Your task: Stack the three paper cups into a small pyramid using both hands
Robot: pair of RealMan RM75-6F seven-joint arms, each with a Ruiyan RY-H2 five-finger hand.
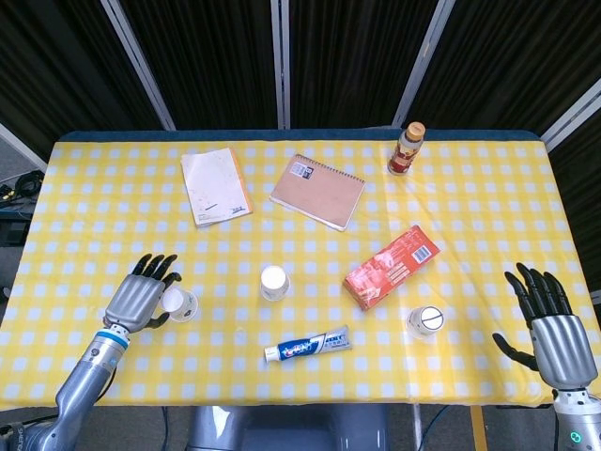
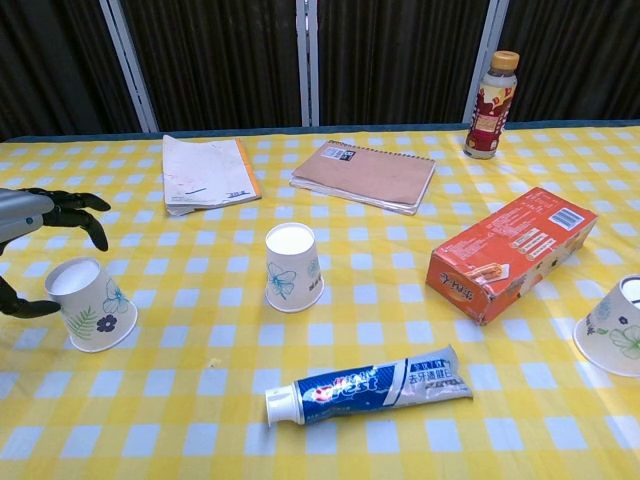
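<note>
Three upside-down paper cups stand on the yellow checked table. The left cup (image 1: 178,304) (image 2: 89,304) has my left hand (image 1: 141,299) (image 2: 38,232) right beside it, fingers spread above and around its left side, not gripping it. The middle cup (image 1: 274,282) (image 2: 292,266) stands alone near the centre. The right cup (image 1: 425,322) (image 2: 616,326) is at the front right, partly cut off in the chest view. My right hand (image 1: 550,324) hangs open at the table's right edge, well to the right of that cup.
A toothpaste tube (image 1: 307,345) (image 2: 370,384) lies in front of the middle cup. An orange box (image 1: 391,266) (image 2: 512,251) sits between the middle and right cups. Two notebooks (image 1: 216,185) (image 1: 317,191) and a bottle (image 1: 407,148) stand at the back.
</note>
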